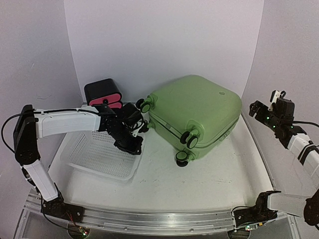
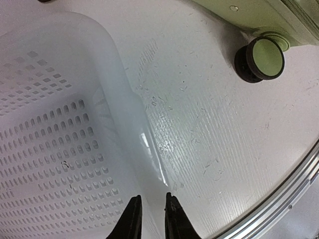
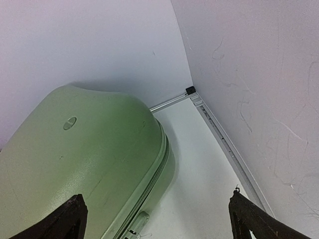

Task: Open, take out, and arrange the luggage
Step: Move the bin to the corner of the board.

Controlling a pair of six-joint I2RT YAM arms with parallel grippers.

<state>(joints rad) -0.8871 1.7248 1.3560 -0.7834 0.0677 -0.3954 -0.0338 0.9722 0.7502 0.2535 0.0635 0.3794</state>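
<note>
Straddling basket [image 2: 114, 74] rim with left pincer [image 2: 153, 211], near worktop's [image 1: 164, 169] left edge. Holding right pincer [image 3: 157, 206] spread wide, raised by right edge. Suitcase [image 1: 199, 107] lying shut, far middle. Likely shifting basket: seating rim deep, dragging flat, slowly, avoiding wheel [image 2: 266, 59] nearby.

Left arm [image 1: 65, 124] and right arm [image 1: 304, 149] are showing white link covers between black joint housings. A black cable [image 1: 5, 134] is looping off the left arm. Green indicator lights [image 1: 267, 118] are glowing on the right arm. The left gripper [image 2: 152, 199] is presenting black tapered fingers [image 2: 132, 219].
</note>
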